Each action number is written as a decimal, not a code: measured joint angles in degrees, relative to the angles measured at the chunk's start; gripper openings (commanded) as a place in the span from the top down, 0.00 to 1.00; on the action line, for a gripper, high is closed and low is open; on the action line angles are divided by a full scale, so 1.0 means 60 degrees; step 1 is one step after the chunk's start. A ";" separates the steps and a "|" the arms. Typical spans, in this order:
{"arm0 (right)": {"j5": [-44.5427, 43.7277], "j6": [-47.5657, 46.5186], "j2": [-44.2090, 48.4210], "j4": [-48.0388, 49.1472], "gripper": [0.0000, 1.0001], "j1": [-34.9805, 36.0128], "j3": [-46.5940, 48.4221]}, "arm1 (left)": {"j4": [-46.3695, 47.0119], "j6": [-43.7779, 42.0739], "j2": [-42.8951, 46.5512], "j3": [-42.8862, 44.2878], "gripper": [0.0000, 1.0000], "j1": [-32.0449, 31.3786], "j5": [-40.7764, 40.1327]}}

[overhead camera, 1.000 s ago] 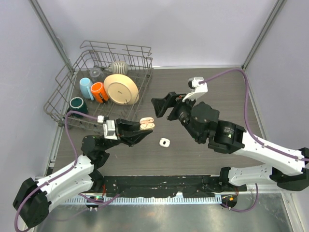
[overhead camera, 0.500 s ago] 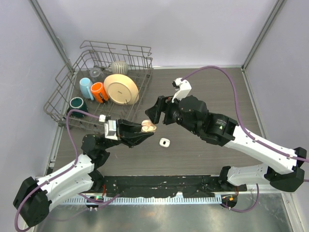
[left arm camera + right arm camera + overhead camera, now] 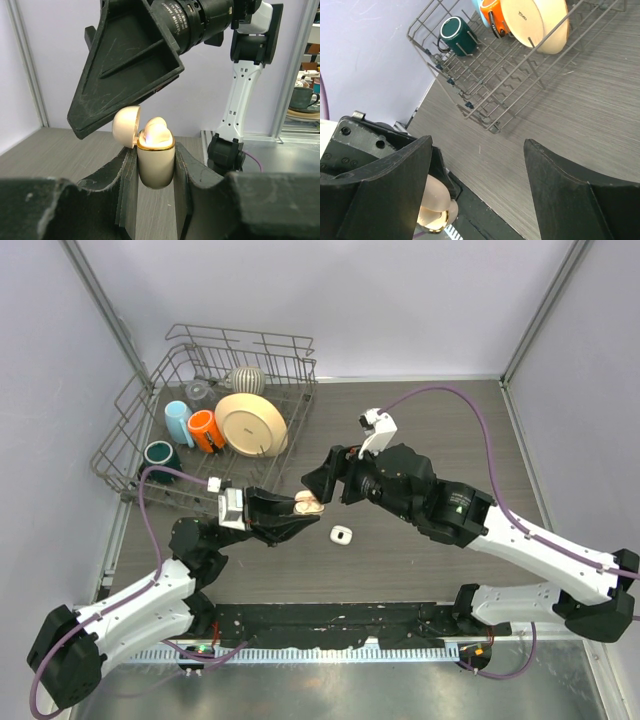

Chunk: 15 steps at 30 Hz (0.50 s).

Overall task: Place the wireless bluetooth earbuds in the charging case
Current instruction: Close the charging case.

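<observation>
From above, a dark wood-grain worktop [image 3: 450,430] is closed in by a lilac wall [image 3: 400,300]. A wire rack [image 3: 240,337] stands at its far left corner, holding a plate [image 3: 250,424] and cups [image 3: 203,430]. The left claw [image 3: 305,510] is clamped on the case [image 3: 309,501] above the worktop's middle. The right claw [image 3: 322,480] hangs spread just beside the case. A small white piece [image 3: 342,534], too small to make out, lies on the worktop near both.

The left wrist view has the worktop [image 3: 50,150] running back to the wall [image 3: 45,60]. The case [image 3: 156,162] stands upright, pinched between the left claw's fingers [image 3: 125,175], with its lid [image 3: 125,125] swung open to the left. A pale earbud [image 3: 156,131] pokes out of its mouth. One right finger [image 3: 130,65] sits right above the lid; whether they touch I cannot tell.

The right wrist view looks down on the worktop [image 3: 580,110], the wall [image 3: 370,45] and the rack [image 3: 485,75]. The right claw [image 3: 477,150] is wide apart with nothing between its fingers [image 3: 390,185]. The case [image 3: 437,205] shows low down, just inside the left-hand finger.
</observation>
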State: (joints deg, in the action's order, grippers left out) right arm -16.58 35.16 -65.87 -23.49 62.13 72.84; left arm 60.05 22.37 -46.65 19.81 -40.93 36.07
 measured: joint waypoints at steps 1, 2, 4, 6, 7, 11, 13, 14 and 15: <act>0.0080 -0.0007 0.0051 0.0106 0.21 0.0000 -0.0062 | -0.0004 0.0000 0.0000 0.0000 1.00 0.0000 -0.0011; 0.0142 -0.0011 0.0098 0.0171 0.21 0.0000 -0.0117 | -0.0018 0.0000 0.0004 0.0000 1.00 0.0000 -0.0036; 0.0299 -0.0015 0.0204 0.0317 0.21 0.0000 -0.0244 | -0.0051 0.0000 0.0004 0.0000 1.00 0.0000 -0.0080; 0.0444 -0.0015 0.0284 0.0412 0.21 0.0000 -0.0328 | -0.0062 -0.0004 0.0007 0.0000 1.00 0.0004 -0.0131; 0.0503 -0.0015 0.0306 0.0448 0.21 0.0000 -0.0357 | -0.0069 -0.0004 0.0007 0.0000 1.00 0.0004 -0.0164; 0.0725 -0.0015 0.0346 0.0521 0.21 0.0000 -0.0426 | -0.0124 -0.0011 0.0007 0.0000 1.00 0.0004 -0.0288; 0.0827 -0.0015 0.0357 0.0550 0.21 0.0000 -0.0448 | -0.0127 -0.0015 0.0007 0.0000 1.00 0.0004 -0.0339; 0.0882 -0.0015 0.0357 0.0557 0.21 0.0000 -0.0455 | -0.0127 -0.0018 0.0007 0.0000 1.00 0.0004 -0.0361; 0.0925 -0.0015 0.0357 0.0576 0.21 0.0000 -0.0466 | -0.0127 -0.0025 0.0007 0.0000 1.00 0.0004 -0.0375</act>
State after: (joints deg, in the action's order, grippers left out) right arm -11.03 35.07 -63.72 -20.03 62.13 70.04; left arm 59.29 22.22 -46.61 19.81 -40.91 33.82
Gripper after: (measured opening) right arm 0.792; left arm 0.317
